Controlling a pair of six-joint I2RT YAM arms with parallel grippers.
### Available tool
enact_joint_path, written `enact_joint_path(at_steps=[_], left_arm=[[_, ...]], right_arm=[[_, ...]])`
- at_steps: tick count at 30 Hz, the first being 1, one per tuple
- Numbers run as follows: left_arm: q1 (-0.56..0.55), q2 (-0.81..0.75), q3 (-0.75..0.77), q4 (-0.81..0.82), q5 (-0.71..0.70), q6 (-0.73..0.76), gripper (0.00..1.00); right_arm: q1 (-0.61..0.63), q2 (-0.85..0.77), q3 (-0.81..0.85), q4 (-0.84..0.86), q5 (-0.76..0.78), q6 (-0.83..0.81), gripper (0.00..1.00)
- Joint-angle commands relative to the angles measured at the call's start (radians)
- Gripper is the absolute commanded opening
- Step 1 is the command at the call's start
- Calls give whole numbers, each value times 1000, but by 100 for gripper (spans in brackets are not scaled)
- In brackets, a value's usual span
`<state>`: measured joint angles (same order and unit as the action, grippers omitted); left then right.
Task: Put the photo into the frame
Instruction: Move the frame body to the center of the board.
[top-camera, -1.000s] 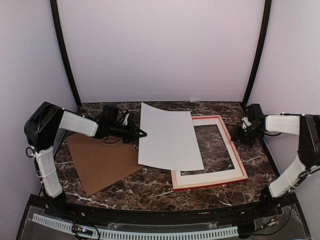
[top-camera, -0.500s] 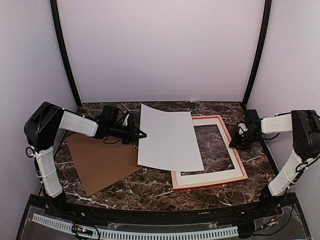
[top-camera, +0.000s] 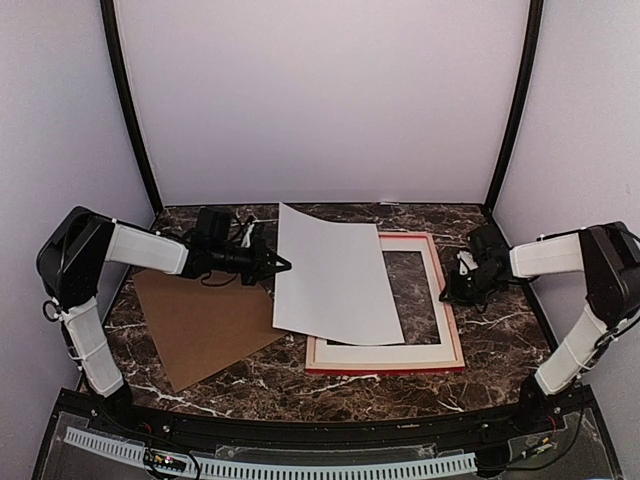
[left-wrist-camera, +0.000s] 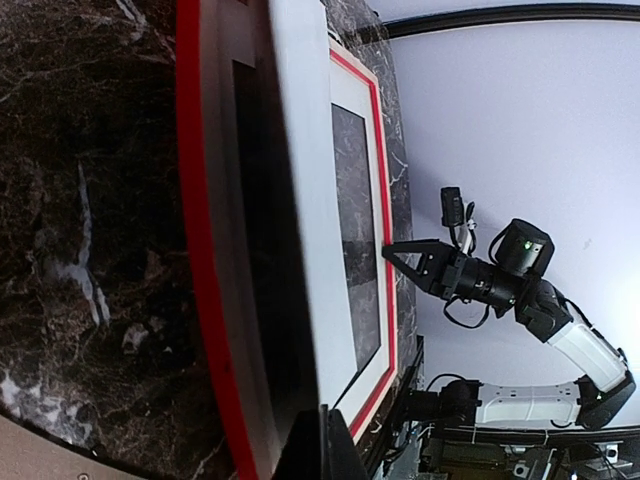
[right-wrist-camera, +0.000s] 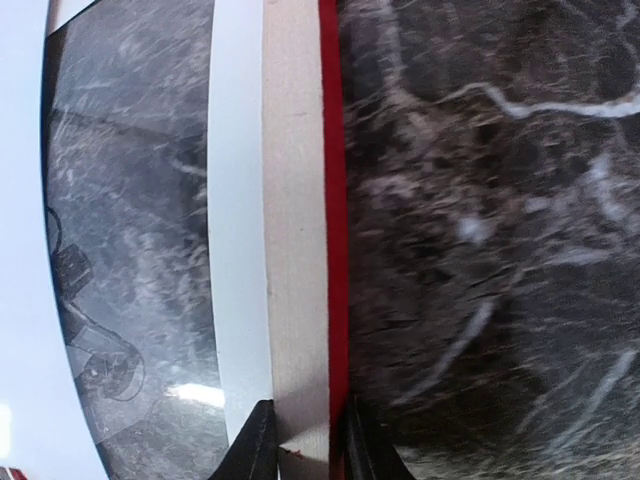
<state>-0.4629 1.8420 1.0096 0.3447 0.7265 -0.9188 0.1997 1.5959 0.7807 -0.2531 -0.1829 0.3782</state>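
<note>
Brown cardboard, a plain board (top-camera: 205, 325), lies flat on the table (top-camera: 400, 395) in the lower left of the overhead picture, nearest the arm bases. Just beyond it, right of centre, lies the frame (top-camera: 385, 360), showing pale wood with red along its outer edge. A white mat (right-wrist-camera: 235, 250) sits inside it. The photo (top-camera: 335, 280) is at the centre, white back up. Its right part lies across the frame's left side, and its left edge is lifted off the table. The left hand (top-camera: 283, 265) is closed on that left edge, about midway along. Toward the right of the picture the right hand (top-camera: 450, 290) straddles the frame's right rail. In its own camera one finger (right-wrist-camera: 255, 445) sits against the inner side and the other against the red outer side, so it seems to pinch the rail.

The photo looks thin and light and is likely to sag, curl or crease. A hold on the white margin, away from the corners, suits it best. The frame seems stiff and light and may slide on the polished stone, so holding a rail should steady it.
</note>
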Motion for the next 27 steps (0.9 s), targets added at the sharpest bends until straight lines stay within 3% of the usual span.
enact_joint_path(at_steps=[1, 6, 14, 27], left_arm=[[-6, -72, -51, 53, 40, -47, 1], [-7, -96, -49, 67, 61, -73, 0], [-69, -101, 47, 102, 95, -116, 0], [-226, -59, 307, 202, 165, -122, 0]], right_arm=[[98, -29, -19, 101, -39, 113, 22], [129, -11, -12, 123, -33, 137, 30], [117, -82, 61, 18, 34, 100, 55], [-92, -250, 109, -124, 49, 3, 61]])
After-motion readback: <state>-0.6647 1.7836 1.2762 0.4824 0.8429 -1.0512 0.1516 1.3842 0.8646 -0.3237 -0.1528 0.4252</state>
